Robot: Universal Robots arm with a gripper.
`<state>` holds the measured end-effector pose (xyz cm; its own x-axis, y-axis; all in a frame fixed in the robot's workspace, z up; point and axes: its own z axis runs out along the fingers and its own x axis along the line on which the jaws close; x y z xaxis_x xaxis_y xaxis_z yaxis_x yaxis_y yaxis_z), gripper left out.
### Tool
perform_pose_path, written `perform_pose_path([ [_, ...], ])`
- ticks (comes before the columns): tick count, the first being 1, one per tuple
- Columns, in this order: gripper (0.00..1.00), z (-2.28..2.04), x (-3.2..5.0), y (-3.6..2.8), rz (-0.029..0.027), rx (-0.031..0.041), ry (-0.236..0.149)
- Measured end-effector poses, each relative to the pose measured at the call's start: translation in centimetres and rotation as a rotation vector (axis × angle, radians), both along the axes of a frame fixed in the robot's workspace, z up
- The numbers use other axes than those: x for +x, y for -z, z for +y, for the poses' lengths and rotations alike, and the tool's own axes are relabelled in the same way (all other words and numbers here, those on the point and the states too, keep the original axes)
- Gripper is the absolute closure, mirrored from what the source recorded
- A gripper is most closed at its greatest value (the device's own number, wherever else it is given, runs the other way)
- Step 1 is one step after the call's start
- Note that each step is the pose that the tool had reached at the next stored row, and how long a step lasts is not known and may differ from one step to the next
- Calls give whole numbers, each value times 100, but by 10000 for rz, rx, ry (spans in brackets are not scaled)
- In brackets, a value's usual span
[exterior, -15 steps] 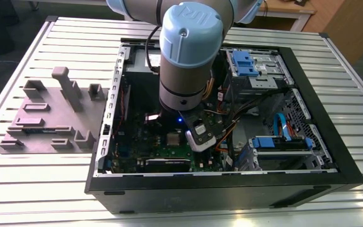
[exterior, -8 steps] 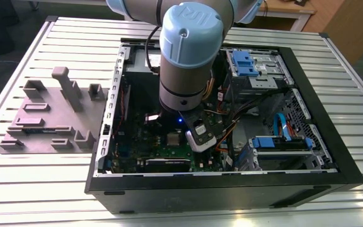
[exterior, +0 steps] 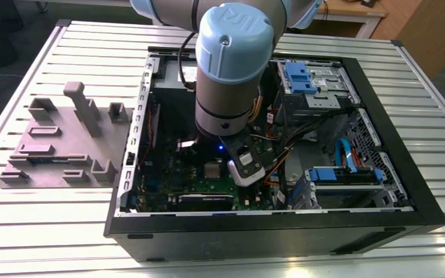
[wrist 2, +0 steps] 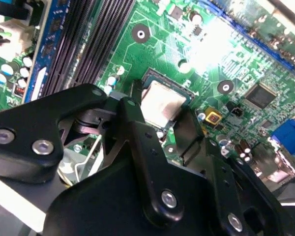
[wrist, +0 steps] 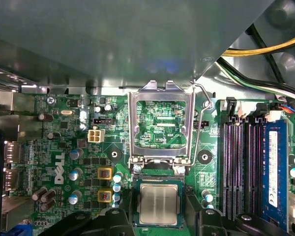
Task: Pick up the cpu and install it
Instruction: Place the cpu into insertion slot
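Note:
The cpu (wrist: 159,205), a small square chip with a pale silver top, lies flat in the dark socket recess on the green motherboard (wrist: 64,147); the second wrist view has the cpu (wrist 2: 160,102) too. My gripper (wrist: 159,212) reaches down onto it, its black fingers (wrist: 127,209) not yet closed on two opposite sides of the chip. In the second wrist view the gripper (wrist 2: 161,110) likewise brackets the chip with a finger just clear of it on each side. The exterior view has the arm (exterior: 230,75) plunged into the open computer case (exterior: 408,191).
The socket's metal load frame (wrist: 161,123) stands swung open beside the recess, its wire lever (wrist: 202,123) raised. Memory slots (wrist: 238,167) and a blue module (wrist: 274,167) flank the socket. Cables (wrist: 265,49) hang near. A grey fixture (exterior: 60,145) sits on the table outside the case.

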<state>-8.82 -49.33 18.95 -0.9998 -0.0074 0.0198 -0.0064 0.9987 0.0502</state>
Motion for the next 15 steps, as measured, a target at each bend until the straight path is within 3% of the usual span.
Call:
perform_pose_path([
  [7,49,0,0,-162,4,1,-1],
  [11,67,0,0,-236,19,0,0],
  [15,78,1,0,-244,23,3,0],
])
